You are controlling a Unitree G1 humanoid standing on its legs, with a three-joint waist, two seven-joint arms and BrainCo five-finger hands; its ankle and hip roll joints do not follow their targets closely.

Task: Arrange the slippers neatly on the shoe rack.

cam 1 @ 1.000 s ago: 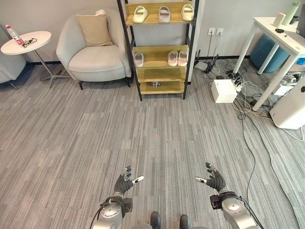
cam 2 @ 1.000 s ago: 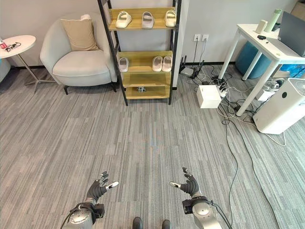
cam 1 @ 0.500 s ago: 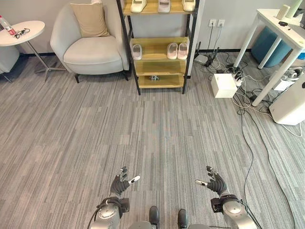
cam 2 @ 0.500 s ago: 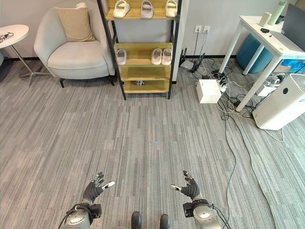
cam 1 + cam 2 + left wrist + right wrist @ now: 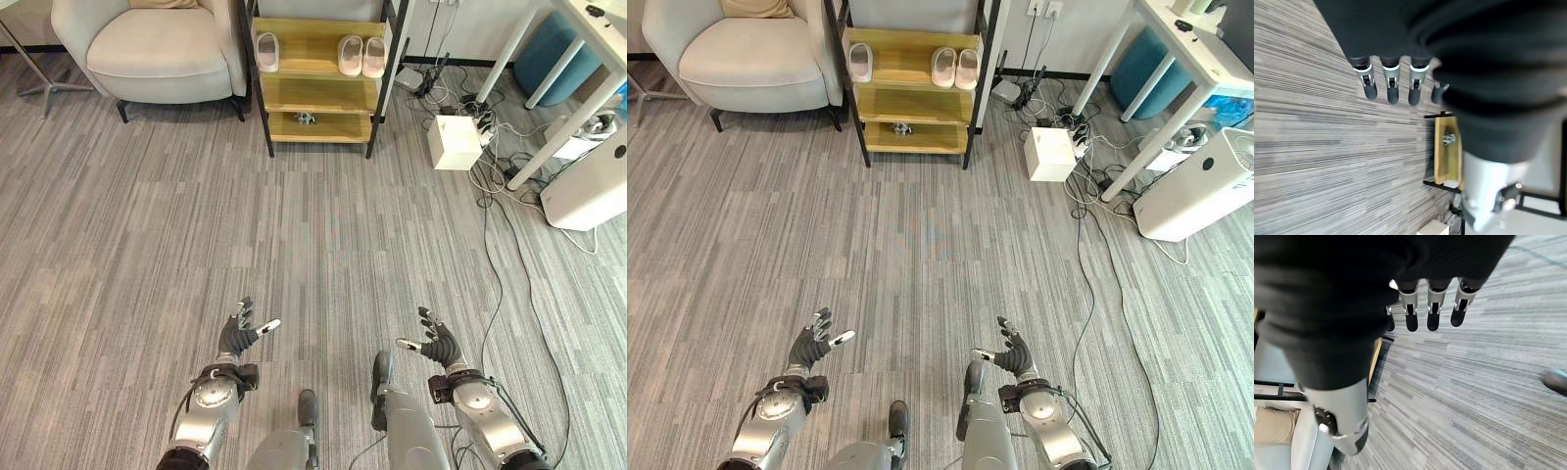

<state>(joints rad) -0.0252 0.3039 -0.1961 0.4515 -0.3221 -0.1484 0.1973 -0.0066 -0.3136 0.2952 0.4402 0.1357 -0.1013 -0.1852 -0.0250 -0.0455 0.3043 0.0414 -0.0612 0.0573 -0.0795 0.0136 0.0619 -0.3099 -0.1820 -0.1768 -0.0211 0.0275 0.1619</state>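
The shoe rack (image 5: 318, 73) is standing against the far wall, a black metal frame carrying pale wooden shelves. On its upper visible shelf a single white slipper (image 5: 265, 51) is lying toward the left, and a pair of pale pink slippers (image 5: 361, 55) is sitting side by side toward the right, all smooth and rounded with toes pointing to the wall. A small dark object (image 5: 306, 118), too small to make out, is resting on the lowest shelf. A rounded, cream upholstered armchair (image 5: 152, 44) is standing just left of the rack. To the right, a white box (image 5: 457, 142) is sitting on the floor among tangled cables (image 5: 495, 166), beside the white legs of a table (image 5: 534, 78) and a white boxy appliance (image 5: 588, 186). The floor (image 5: 313, 225) is carpeted in grey with fine streaks.

The left robot hand (image 5: 238, 333) and the right robot hand (image 5: 438, 345) are both hovering well above the carpet, well apart from the rack, fingers spread and straight, thumbs (image 5: 266, 324) pointing inward, holding nothing.

Compared with a second ago, the whole view is tilting further down: the rack's top shelf with its three slippers is slipping out past the upper edge, as is the round side table, while the hands are sitting higher in the picture in the same open pose.
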